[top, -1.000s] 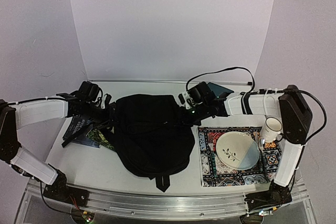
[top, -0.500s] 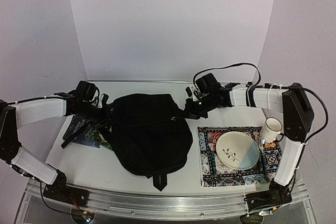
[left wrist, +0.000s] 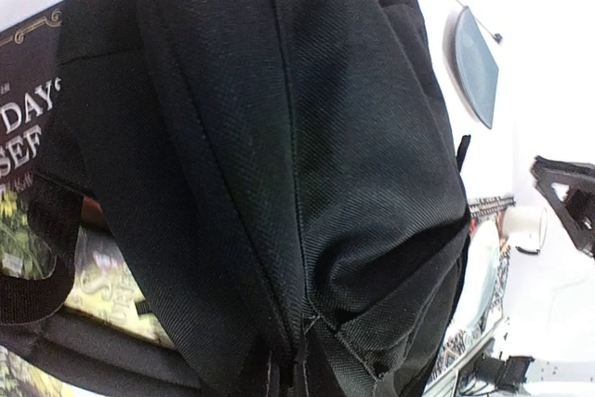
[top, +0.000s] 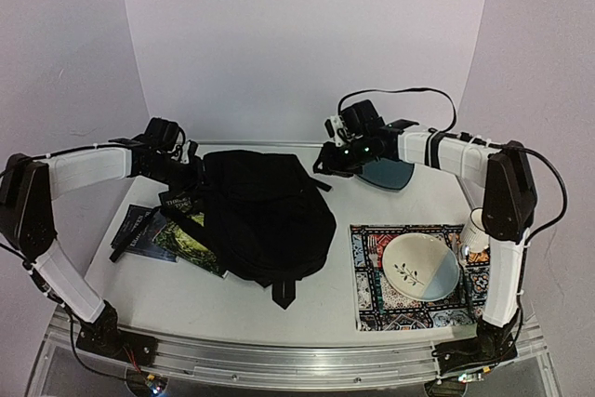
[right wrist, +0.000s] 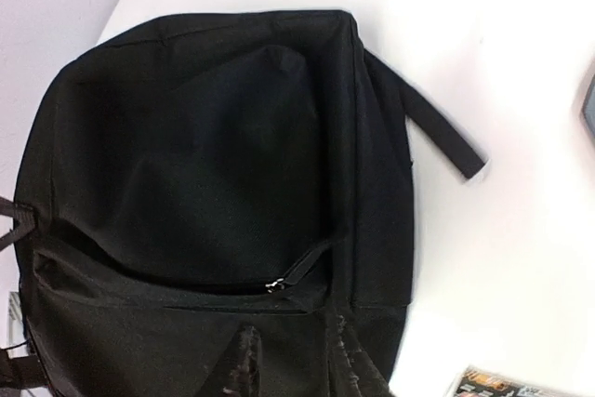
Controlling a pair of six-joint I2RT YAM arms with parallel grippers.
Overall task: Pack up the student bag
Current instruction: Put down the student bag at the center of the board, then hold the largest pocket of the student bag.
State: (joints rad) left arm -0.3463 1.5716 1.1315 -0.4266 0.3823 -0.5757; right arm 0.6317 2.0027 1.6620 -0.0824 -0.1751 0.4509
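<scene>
From above, the student bag [top: 270,220] lies between the two arms, partly over the books [top: 163,234], with the left gripper [top: 186,181] at its left edge and the right gripper [top: 325,160] at its far right corner; an uneven pull could drag the books along. In the left wrist view black cloth hides the fingers, so I cannot tell if that hand grips, and I may lift with nothing held. In the right wrist view the fingers [right wrist: 249,364] seem clenched on a fold of cloth near the zipper pull [right wrist: 272,285], a thin hold that may slip.
</scene>
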